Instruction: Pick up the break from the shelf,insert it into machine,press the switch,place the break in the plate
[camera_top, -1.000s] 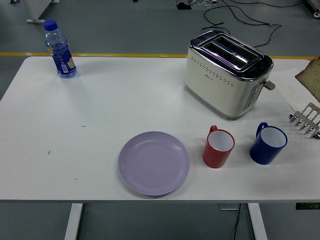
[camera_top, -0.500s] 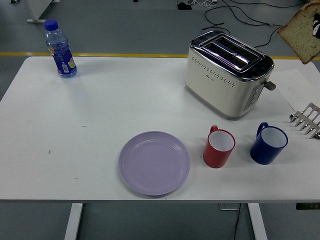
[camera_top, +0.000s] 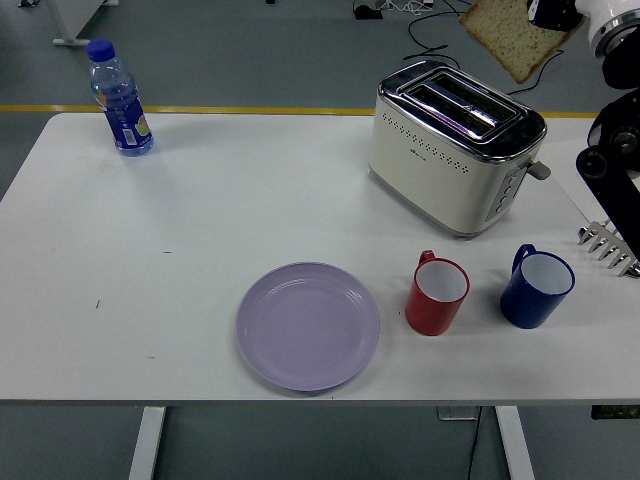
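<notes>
Head view: right hand (camera_top: 560, 12) fingers clamped on tan bread slice (camera_top: 512, 35) above chrome-and-cream toaster (camera_top: 457, 145); tilted, liable to snag slot rim.

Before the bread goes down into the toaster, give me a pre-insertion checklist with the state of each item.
1. Bread slice held by the right hand: ok, it hangs in the air at the hand, though the fingers are mostly cut off by the picture's edge.
2. Slice over a slot: not ok, it sits up and to the right of the toaster.
3. Toaster slots empty: ok, both look clear.
4. Toaster lever up: cannot tell.
5. Purple plate free for later: ok.
6. Red mug and blue mug clear of the toaster: ok, both stand apart in front.
</notes>
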